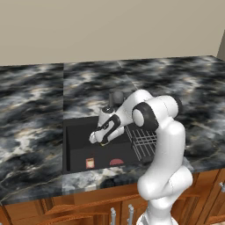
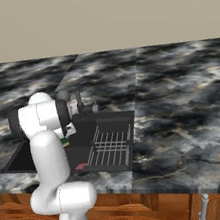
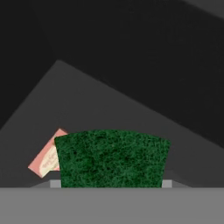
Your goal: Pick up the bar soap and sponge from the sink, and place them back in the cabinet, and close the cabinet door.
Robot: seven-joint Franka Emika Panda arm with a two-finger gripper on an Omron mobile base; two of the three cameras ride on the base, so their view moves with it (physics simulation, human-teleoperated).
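My gripper (image 1: 102, 140) hangs low inside the black sink (image 1: 79, 132), shut on the sponge (image 3: 111, 159). In the hand view the sponge's green top spans the gap between the two fingertips (image 3: 55, 183). A sliver of its yellow edge (image 1: 104, 143) shows under the hand, and a green speck of sponge (image 2: 65, 140) shows beside the arm. The small orange printed rectangle (image 3: 46, 159), which looks like the bar soap (image 1: 90, 163), lies on the sink floor near the front wall, below and left of the held sponge. The cabinet and its door are out of view.
A pink rounded piece (image 1: 116, 161) lies on the sink floor by the front wall. The grey wire rack (image 2: 110, 147) fills the sink's right side. The dark faucet (image 2: 79, 102) stands behind the basin. Marble counter (image 1: 30, 110) surrounds the sink; wooden drawer fronts (image 1: 88, 206) run below.
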